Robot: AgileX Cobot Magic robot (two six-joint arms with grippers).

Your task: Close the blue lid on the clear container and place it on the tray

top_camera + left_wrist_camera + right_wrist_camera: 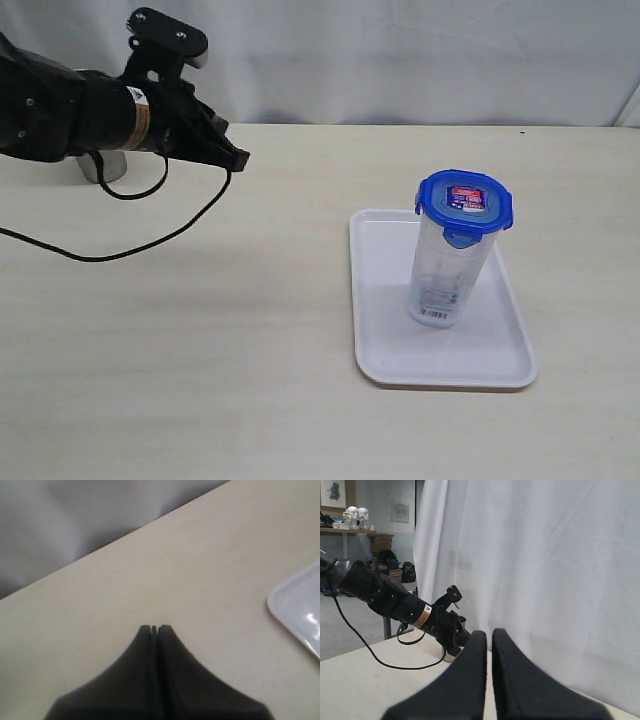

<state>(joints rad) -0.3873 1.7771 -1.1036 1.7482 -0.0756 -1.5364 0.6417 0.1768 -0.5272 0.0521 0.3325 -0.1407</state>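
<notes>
The clear container (445,275) stands upright on the white tray (400,360) at the right of the table, with the blue lid (465,203) seated on its rim. Nothing holds it. My left gripper (240,160) hovers over the table at the upper left, far from the tray, shut and empty. In its wrist view the left gripper (154,628) has its jaws pressed together, and a corner of the tray (300,615) shows. My right gripper (489,634) is out of the exterior view; its jaws stand nearly together with nothing between them.
A grey steel cup (103,167) stands at the back left behind the left arm; the right wrist view also shows the cup (451,655). A black cable (120,250) loops over the table on the left. A white curtain hangs behind the table.
</notes>
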